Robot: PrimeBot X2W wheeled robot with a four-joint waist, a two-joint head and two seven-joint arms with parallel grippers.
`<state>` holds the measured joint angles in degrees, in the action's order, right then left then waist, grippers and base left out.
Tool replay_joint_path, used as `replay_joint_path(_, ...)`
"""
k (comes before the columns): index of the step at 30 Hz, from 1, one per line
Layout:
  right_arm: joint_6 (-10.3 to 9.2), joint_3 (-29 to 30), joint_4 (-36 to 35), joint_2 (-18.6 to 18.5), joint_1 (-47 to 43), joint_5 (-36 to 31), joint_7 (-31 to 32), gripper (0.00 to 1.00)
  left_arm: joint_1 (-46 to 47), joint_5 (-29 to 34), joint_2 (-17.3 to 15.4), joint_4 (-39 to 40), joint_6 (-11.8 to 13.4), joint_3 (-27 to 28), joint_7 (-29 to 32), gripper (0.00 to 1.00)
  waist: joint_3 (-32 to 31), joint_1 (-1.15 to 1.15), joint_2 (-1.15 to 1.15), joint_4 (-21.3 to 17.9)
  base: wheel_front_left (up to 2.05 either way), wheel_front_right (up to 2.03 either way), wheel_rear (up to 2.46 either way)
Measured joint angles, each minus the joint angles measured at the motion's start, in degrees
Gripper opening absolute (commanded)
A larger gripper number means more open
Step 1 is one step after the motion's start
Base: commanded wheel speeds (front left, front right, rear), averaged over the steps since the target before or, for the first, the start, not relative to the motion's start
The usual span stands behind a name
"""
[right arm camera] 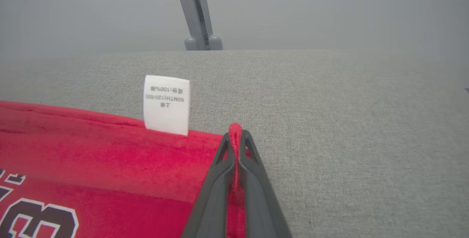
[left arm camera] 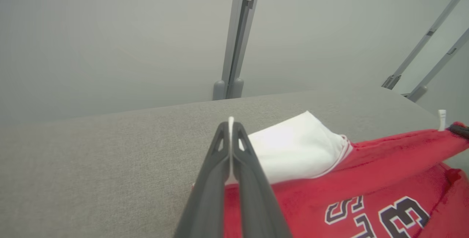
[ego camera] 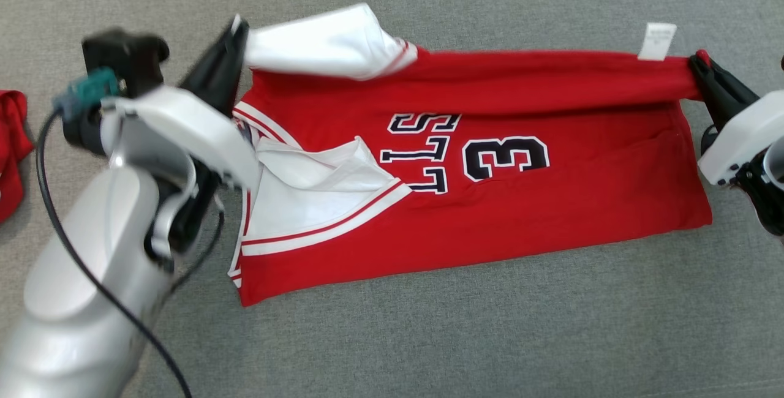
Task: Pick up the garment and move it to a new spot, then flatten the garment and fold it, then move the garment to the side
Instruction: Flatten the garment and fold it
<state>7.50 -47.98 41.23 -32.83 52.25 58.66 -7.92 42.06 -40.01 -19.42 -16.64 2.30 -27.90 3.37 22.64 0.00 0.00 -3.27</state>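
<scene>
Holding the garment (ego camera: pixel 478 214) along its far edge, we grip it at two ends. Our left gripper (ego camera: pixel 240 23) is pinched tight on the white sleeve (ego camera: pixel 331 40) at the collar end. In the left wrist view the two dark fingers (left arm camera: pixel 253 179) lie pressed together, with a thin sliver of white fabric caught between them up to the tips. Our right gripper (ego camera: pixel 698 60) is likewise clamped at the hem end, and in the right wrist view a small fold of red cloth pokes out between its closed fingers (right arm camera: pixel 256 179).

Between the two grips the far edge of the red jersey is drawn out in a fairly straight band, lifted slightly. The rest of the body lies spread on the grey fabric surface (ego camera: pixel 429 337) nearer to us. The jersey lies sideways, collar toward our left and hem toward our right. A dark numeral 3 (ego camera: pixel 505 158) and block lettering (ego camera: pixel 422 153) face up near the middle. The other white sleeve panel (ego camera: pixel 312 193), trimmed with red stripes, rests flat on the near left part of the garment.

A white care label (ego camera: pixel 656 41) stands up from the far edge just beside the right gripper, its print visible in the right wrist view (right arm camera: pixel 166 105).

Well apart at the left edge we see another piece of red cloth (ego camera: pixel 11 147). A black cable (ego camera: pixel 79 263) runs along our left forearm. A grey metal post (left arm camera: pixel 238 29) rises beyond the surface's far edge.
</scene>
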Motion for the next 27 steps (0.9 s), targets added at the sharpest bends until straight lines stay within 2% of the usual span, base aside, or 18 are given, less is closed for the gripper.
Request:
replay_joint_path(7, 0.0, -2.77, -1.38, -2.29, -2.86, 1.05, -3.71, 0.0, -14.4, -2.76, -3.54, 20.41, 6.94, 0.76, 4.98, 0.0, -1.09, 0.0, 0.0, 0.95, 0.0, 0.0, 0.0)
replay_joint_path(12, 0.0, -4.12, -1.57, -3.5, -4.74, 1.46, -4.95, 0.0, -21.25, -3.91, -4.41, 28.21, 10.13, 0.41, 6.69, 0.0, -1.2, 0.0, 0.0, 1.44, 0.0, 0.0, 0.0)
replay_joint_path(18, 0.0, -4.75, -1.12, -3.89, -6.41, 1.8, -5.75, 0.0, -25.75, -5.63, -4.04, 30.31, 11.71, 0.25, 6.87, 0.0, -0.66, 0.0, 0.0, 1.61, 0.0, 0.0, 0.0)
replay_joint_path(27, 0.0, -6.0, 1.59, -1.71, -7.14, 1.51, -6.46, 0.0, -27.67, -6.59, -2.37, 24.74, 11.8, -0.89, 6.01, 0.0, 0.11, 0.0, 0.0, 1.33, 0.0, 0.0, 0.0)
